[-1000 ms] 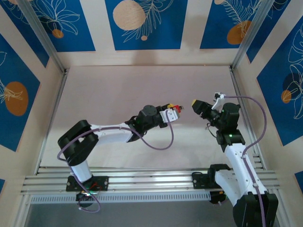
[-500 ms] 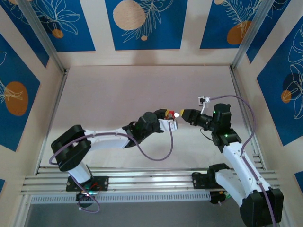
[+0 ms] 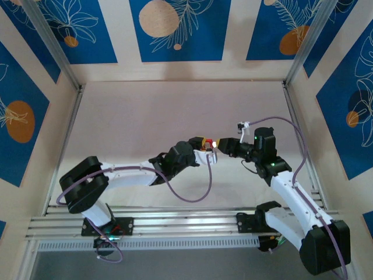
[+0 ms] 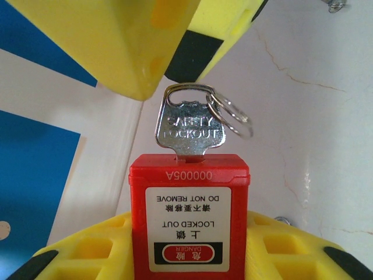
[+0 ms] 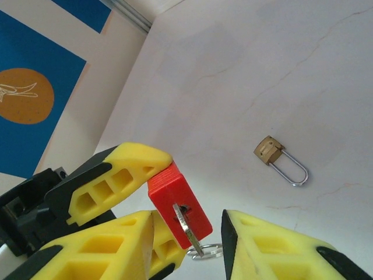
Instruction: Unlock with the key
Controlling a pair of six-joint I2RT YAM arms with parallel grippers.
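Observation:
A red safety padlock (image 4: 189,219) with a white "LOCKED OUT" label is clamped between the yellow fingers (image 4: 76,254) of my left gripper (image 4: 189,239), which is shut on it. The silvery key (image 4: 189,128) sticks out of the lock's keyhole, with a small split ring (image 4: 233,116) on its bow. In the right wrist view the key (image 5: 187,230) stands between the two fingers of my right gripper (image 5: 191,233), which is open with a gap on both sides of it. From above, the left gripper (image 3: 204,144) and right gripper (image 3: 222,143) meet mid-table at the padlock (image 3: 208,142).
A small brass padlock (image 5: 270,150) with a long steel shackle lies on the pale table (image 5: 245,70) beyond the grippers. Blue-patterned walls (image 3: 175,29) and metal frame posts enclose the table. Purple cables loop from both arms.
The two grippers were apart a second ago. The right arm swung left and the left gripper barely moved, and they now meet with the key in the red padlock.

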